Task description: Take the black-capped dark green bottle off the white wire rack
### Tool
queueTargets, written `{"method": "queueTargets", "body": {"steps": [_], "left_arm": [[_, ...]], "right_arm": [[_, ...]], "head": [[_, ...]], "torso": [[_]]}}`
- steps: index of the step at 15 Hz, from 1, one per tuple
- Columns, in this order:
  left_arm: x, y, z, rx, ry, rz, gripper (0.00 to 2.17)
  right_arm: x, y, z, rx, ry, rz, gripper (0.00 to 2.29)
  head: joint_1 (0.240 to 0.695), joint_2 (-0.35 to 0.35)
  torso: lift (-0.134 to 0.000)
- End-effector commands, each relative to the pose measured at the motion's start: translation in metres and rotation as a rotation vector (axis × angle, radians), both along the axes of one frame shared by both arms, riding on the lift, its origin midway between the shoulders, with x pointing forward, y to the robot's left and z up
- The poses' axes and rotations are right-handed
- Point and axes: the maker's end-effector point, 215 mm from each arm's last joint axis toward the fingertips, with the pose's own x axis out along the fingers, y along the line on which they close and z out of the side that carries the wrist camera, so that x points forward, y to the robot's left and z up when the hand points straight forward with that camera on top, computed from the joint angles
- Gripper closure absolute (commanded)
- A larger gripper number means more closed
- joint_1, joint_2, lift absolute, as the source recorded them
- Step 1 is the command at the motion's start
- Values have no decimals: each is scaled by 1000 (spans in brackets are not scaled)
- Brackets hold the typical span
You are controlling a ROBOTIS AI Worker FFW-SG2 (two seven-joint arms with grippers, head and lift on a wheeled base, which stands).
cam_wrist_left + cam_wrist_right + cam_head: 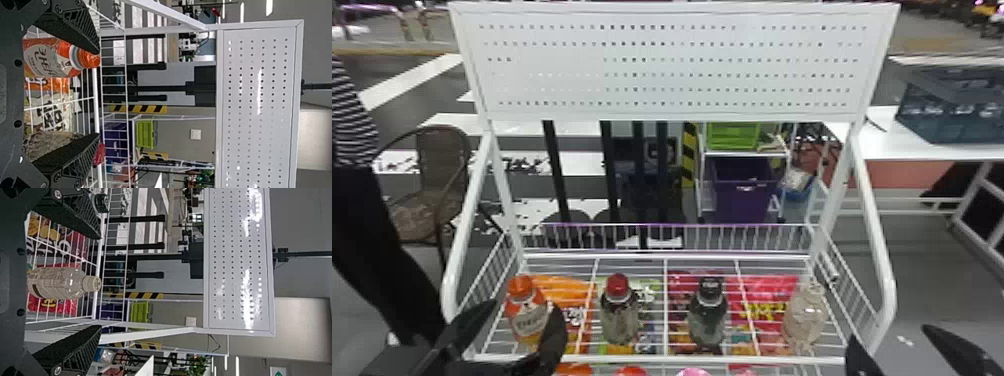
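Right gripper (100, 282): we had its fingers spread and holding nothing, near the rack's right end; we judged it the handier claw, with only one bottle between it and our target.
Left gripper (98, 93): we had it spread too, gripping nothing, one finger overlapping the orange-capped bottle (524, 317) in view; we could not tell whether they touched, so any move there wanted care.
White wire rack (642, 359): its front bar ran before the bottles, and we needed to come in above it, fingers level, without catching the wires.
Pale-capped clear bottle (807, 315): it stood upright at the right end, and we had to skirt it before turning inward.
Black-capped dark green bottle (708, 317): it stood upright on the wires, third from our left. We wanted one finger down each side, closing evenly below the shoulder, firm enough to hold without denting, then a straight lift before drawing back.
Red-capped bottle (619, 317): it stood upright just left of our target, with room between for a finger if we kept centred.
Rear rail (732, 225): it ran behind the bottles, and we judged that pushing too deep risked tipping our target toward it.
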Motion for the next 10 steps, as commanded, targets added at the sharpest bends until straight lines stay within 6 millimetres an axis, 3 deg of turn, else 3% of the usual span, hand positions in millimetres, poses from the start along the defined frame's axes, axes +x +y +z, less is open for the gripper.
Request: {"method": "queueTargets", "body": {"steps": [1,10], "left_arm": [[0,-1,2,-1,-3,-1,147],[-3,-3,6,-3,-8,-8,144]], "right_arm": [[-2,-1,-1,1,3,-2,90],[-6,-2,-1,6,2,-4,90]], "head": [[499,0],[499,0]], "torso": [[0],[0]]}}
